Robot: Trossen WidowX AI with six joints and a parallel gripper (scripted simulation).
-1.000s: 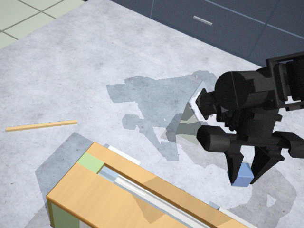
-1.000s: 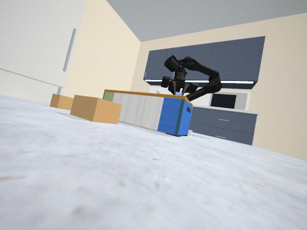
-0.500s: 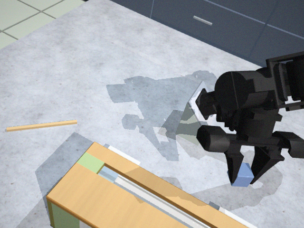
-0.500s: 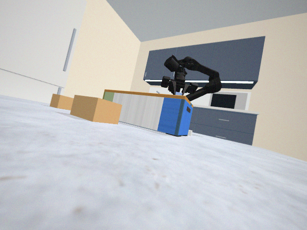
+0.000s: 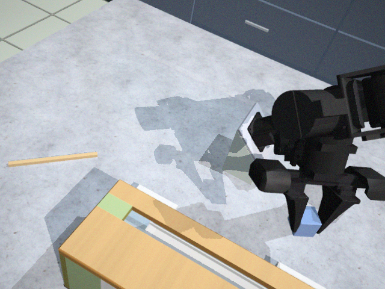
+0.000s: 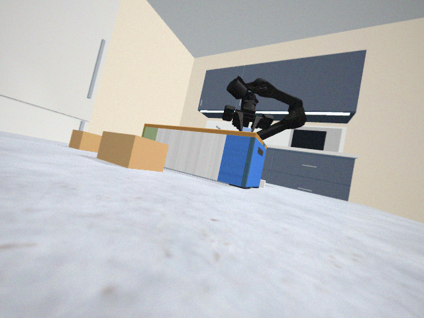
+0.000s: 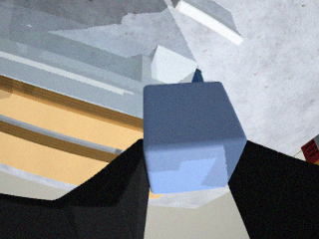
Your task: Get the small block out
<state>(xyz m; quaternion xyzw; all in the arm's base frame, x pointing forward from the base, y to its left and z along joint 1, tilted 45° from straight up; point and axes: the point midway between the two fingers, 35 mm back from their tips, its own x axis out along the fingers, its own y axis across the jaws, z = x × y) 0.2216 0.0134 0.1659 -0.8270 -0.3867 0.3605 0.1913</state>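
With the blue block [image 5: 307,222] [image 6: 246,129] [image 7: 186,134] pinched between the two fingers of my gripper [image 5: 306,231] [image 6: 246,130] [image 7: 183,145], the relation that counts now is the one between that block and the box [image 5: 192,230] [image 6: 191,150] [image 7: 55,115]. My hand points downward, and the block sits low between the fingertips, one finger against each of two opposite sides, its lower part showing beyond them. It is about as broad as it is deep, so I find no long axis to turn for. From above, block and box are apart, the block over the pale table [image 5: 124,56] [image 6: 218,246] [image 7: 279,65] on the cabinet side of the box's slotted wooden top; in the exterior view it shows just over the line of that top, behind it. Through the wrist camera the box lies off to one side, beyond one of my fingers, and no part of it seems to touch the block. I judge the retrieval done and the lift nearly so, perhaps entirely. What remains, as I see it, is to keep my grip firm and hold still; if more clearance is wanted, I should go straight up or away from the box, since drifting towards it could knock block or finger against its edge.
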